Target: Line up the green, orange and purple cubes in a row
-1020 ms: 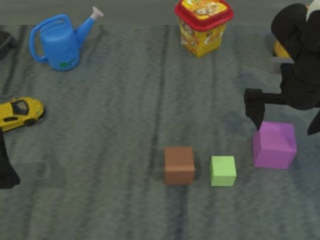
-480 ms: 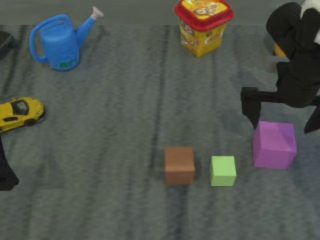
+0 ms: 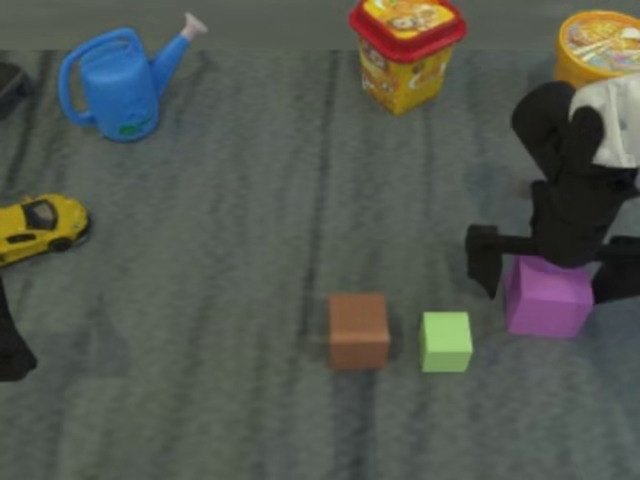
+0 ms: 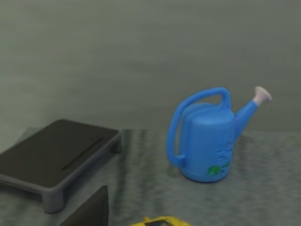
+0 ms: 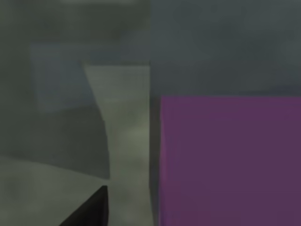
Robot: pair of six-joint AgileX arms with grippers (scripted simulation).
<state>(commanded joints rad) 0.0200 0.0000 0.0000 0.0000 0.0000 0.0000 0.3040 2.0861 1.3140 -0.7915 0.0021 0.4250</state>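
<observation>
The orange cube [image 3: 359, 330], the small green cube [image 3: 446, 341] and the large purple cube [image 3: 545, 305] rest on the grey cloth toward the near right, roughly in a row. My right gripper [image 3: 548, 272] hangs open over the purple cube and hides its far edge; one finger [image 3: 483, 262] stands to the cube's left, the other at its right. In the right wrist view the purple cube [image 5: 230, 160] fills the lower right beside one dark finger [image 5: 89, 212]. My left gripper [image 3: 10, 345] sits parked at the left edge, open and holding nothing.
A blue watering can [image 3: 120, 85] stands at the far left, and a yellow toy car [image 3: 38, 227] lies at the left edge. A yellow tub with a red lid [image 3: 407, 50] and a round orange-topped tub [image 3: 598, 45] stand at the back. A black stand [image 4: 56, 157] shows in the left wrist view.
My right gripper has moved left and toward the near side, coming down over the purple cube. The round tub behind it is now uncovered. The cubes have not moved.
</observation>
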